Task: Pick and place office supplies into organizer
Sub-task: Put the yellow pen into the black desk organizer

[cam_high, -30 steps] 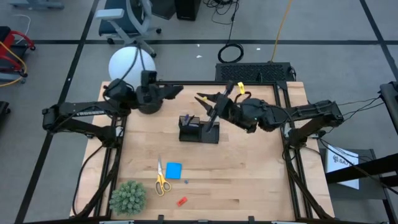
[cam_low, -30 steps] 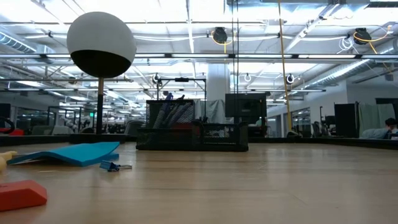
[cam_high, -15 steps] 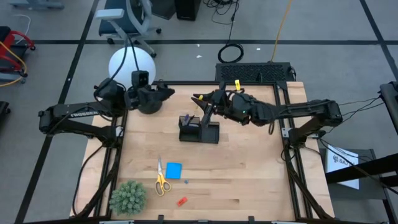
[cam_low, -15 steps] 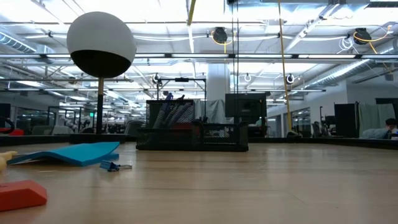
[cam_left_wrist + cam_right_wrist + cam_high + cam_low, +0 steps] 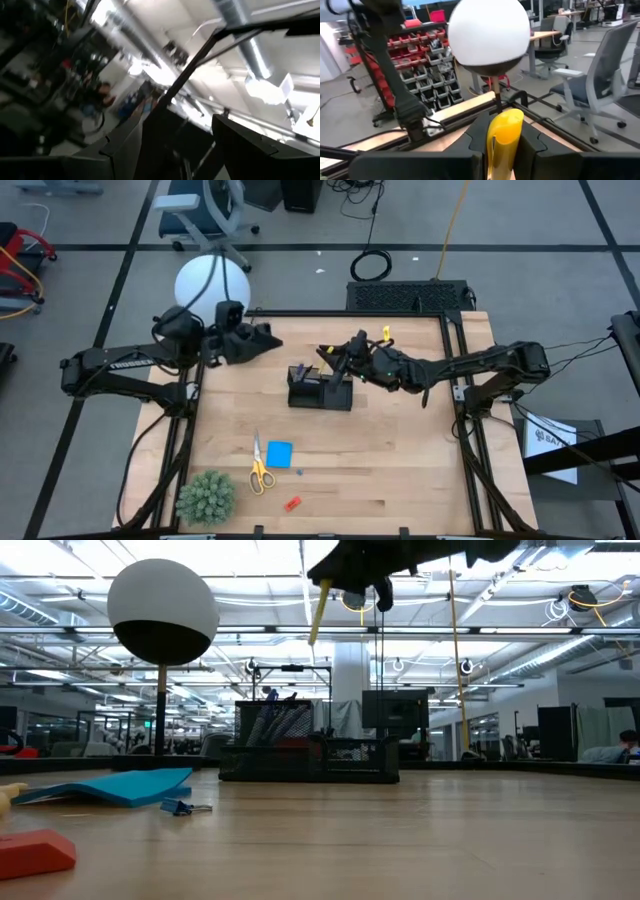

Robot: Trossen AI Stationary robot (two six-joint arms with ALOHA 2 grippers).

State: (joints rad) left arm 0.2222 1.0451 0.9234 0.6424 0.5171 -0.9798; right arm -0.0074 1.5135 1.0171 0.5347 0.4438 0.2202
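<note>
Right gripper (image 5: 330,356) is over the organizer (image 5: 320,390), fingers clamped on the yellow pen (image 5: 502,135). The pen sits between the two fingers (image 5: 475,132), pinched from both sides, one end sticking out past the fingertips. In the low view the pen (image 5: 316,620) hangs below the gripper (image 5: 350,588), well above the organizer (image 5: 310,745), long axis near vertical with a slight tilt, free end pointing down.

Left gripper (image 5: 262,338) is moving near the table's back-left by the lamp (image 5: 210,282), jaws wide apart, nothing between them; its fingers (image 5: 125,145) frame only room ceiling.

Still on the table front-left: scissors (image 5: 258,467), blue pad (image 5: 279,454) just beside them, red piece (image 5: 292,503) nearer the front edge.
</note>
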